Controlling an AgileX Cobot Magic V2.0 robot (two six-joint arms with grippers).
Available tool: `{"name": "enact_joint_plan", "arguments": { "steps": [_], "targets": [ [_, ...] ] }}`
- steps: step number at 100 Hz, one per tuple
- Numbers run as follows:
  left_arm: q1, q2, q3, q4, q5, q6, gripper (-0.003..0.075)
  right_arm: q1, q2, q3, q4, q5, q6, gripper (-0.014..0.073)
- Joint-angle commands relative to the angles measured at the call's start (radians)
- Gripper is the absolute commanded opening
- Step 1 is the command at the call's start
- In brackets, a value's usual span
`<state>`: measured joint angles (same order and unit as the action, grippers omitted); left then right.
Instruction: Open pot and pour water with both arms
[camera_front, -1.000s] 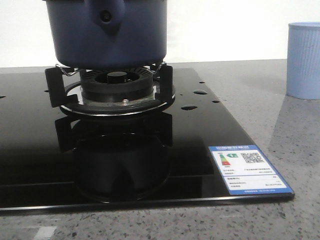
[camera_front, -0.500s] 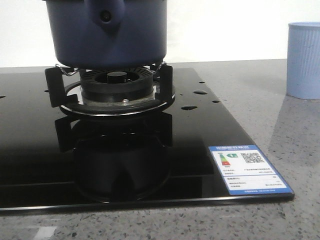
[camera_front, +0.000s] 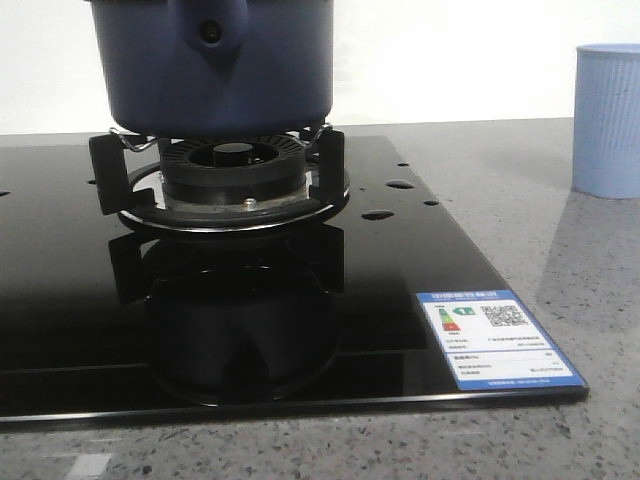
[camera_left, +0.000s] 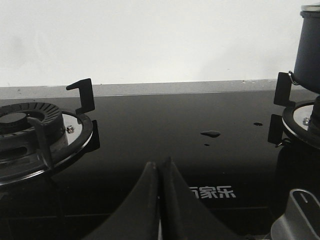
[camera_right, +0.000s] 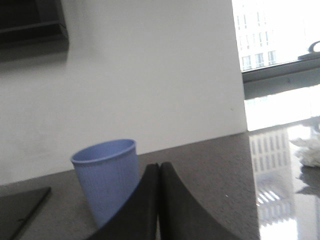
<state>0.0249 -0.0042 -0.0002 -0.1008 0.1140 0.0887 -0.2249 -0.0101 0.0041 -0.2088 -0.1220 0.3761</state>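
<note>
The dark navy-blue pot (camera_front: 215, 70) stands on the burner grate (camera_front: 225, 185) of the black glass hob, its handle lug with a small hole (camera_front: 210, 30) facing me; its top is cut off. A strip of the pot (camera_left: 307, 47) shows in the left wrist view. A few shiny water drops (camera_front: 400, 185) lie on the glass, also in the left wrist view (camera_left: 210, 133). My left gripper (camera_left: 159, 165) is shut and empty, low over the hob between the two burners. My right gripper (camera_right: 159, 167) is shut and empty, close beside the pale-blue ribbed cup (camera_right: 107, 177).
The pale-blue cup (camera_front: 607, 120) stands on the grey stone counter right of the hob. A second, bare burner (camera_left: 35, 132) and a hob knob (camera_left: 299, 217) show in the left wrist view. A blue label (camera_front: 498, 338) marks the hob's front right corner. A crumpled white tissue (camera_right: 310, 150) lies farther off.
</note>
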Motion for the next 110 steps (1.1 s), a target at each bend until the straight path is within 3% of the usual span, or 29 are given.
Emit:
{"name": "enact_joint_plan", "arguments": {
  "steps": [1, 60, 110],
  "targets": [
    [0.002, -0.03, 0.01, -0.008, -0.072, -0.009, -0.002, 0.021, -0.009, -0.022, 0.224, 0.004, -0.282, -0.006],
    [0.002, -0.03, 0.01, -0.008, -0.072, -0.009, -0.002, 0.231, -0.01, 0.032, 0.136, 0.223, -0.346, -0.006],
    [0.002, -0.03, 0.01, -0.008, -0.072, -0.009, -0.002, 0.241, -0.01, 0.032, 0.136, 0.291, -0.346, -0.006]
  ]
}}
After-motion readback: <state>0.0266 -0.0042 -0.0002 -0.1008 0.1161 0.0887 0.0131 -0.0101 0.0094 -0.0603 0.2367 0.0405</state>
